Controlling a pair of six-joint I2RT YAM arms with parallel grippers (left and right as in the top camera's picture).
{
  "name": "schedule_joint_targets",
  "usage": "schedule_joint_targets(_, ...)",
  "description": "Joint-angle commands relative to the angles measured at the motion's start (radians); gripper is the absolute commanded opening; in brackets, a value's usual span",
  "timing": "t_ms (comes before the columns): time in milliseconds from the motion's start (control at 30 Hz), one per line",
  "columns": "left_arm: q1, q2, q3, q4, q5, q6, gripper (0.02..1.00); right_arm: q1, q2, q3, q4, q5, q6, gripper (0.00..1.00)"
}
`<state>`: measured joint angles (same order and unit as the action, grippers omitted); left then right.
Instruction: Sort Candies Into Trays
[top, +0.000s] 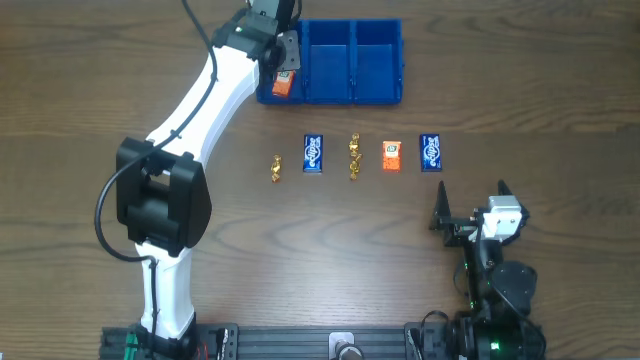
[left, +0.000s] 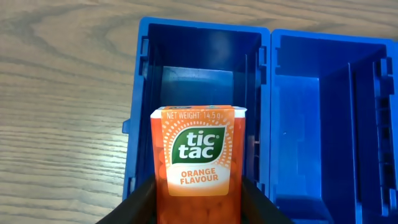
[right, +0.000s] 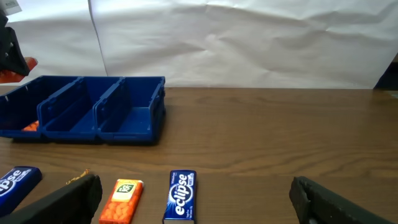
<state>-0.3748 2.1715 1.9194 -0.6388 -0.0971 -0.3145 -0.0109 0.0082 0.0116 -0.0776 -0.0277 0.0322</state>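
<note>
An orange mint box (left: 199, 165) hangs upright over the blue tray's (left: 140, 124) left bin, while gold candies (top: 354, 157), two blue packs (top: 313, 153) and another orange box (top: 391, 156) line the worktop (top: 520, 90).

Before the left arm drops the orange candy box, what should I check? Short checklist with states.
1. left gripper shut on the orange candy box: ok.
2. Box above the leftmost compartment of the blue tray: ok.
3. Compartment floor free: cannot tell, the box hides part of it.
4. Box sits straight between the fingers: ok.
5. right gripper open and well away from the tray: ok.
</note>
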Motion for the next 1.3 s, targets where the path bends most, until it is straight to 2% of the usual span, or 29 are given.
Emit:
schedule_joint_targets(33,0.002,0.016,0.021,-0.001,0.02,0.031,0.286,-0.004,-0.005,-0.004,-0.003,-0.003,-0.014,1.0)
schedule_joint_targets(100,0.002,0.016,0.021,-0.008,0.02,0.031,0.305,-0.005,-0.005,-0.004,-0.003,-0.003,-0.014,1.0)
schedule_joint_targets(167,0.002,0.016,0.021,-0.015,0.02,0.031,0.371,-0.004,-0.005,-0.004,-0.003,-0.003,-0.014,1.0)
schedule_joint_targets(200,0.002,0.016,0.021,-0.018,0.02,0.031,0.424,-0.004,-0.005,-0.004,-0.003,-0.003,-0.014,1.0)
schedule_joint_targets(233,0.002,0.016,0.021,-0.019,0.02,0.031,0.531,-0.005,-0.005,-0.004,-0.003,-0.003,-0.014,1.0)
schedule_joint_targets(300,0.003,0.016,0.021,-0.018,0.019,0.031,0.684,-0.005,-0.005,-0.004,-0.003,-0.003,-0.014,1.0)
schedule_joint_targets(367,0.003,0.016,0.021,-0.015,0.018,0.03,0.748,-0.005,-0.005,-0.004,-0.003,-0.003,-0.014,0.998)
schedule_joint_targets(533,-0.037,-0.018,0.075,-0.031,-0.004,-0.031,0.748,-0.005,-0.005,-0.004,-0.003,-0.003,-0.014,1.0)
schedule_joint_targets(700,-0.229,-0.034,0.289,-0.2,-0.089,-0.205,0.733,-0.005,-0.005,-0.004,-0.003,-0.003,-0.014,1.0)
schedule_joint_targets(800,-0.364,-0.029,0.288,-0.242,-0.124,-0.305,0.713,-0.005,-0.005,-0.004,-0.003,-0.003,-0.014,1.0)
schedule_joint_targets(1000,-0.492,0.069,0.248,-0.283,-0.123,-0.397,0.687,-0.004,-0.005,-0.004,-0.003,-0.003,-0.014,0.998)
schedule_joint_targets(1300,-0.516,0.245,0.248,-0.288,-0.038,-0.48,0.645,-0.004,-0.005,-0.004,-0.003,-0.003,-0.014,1.0)
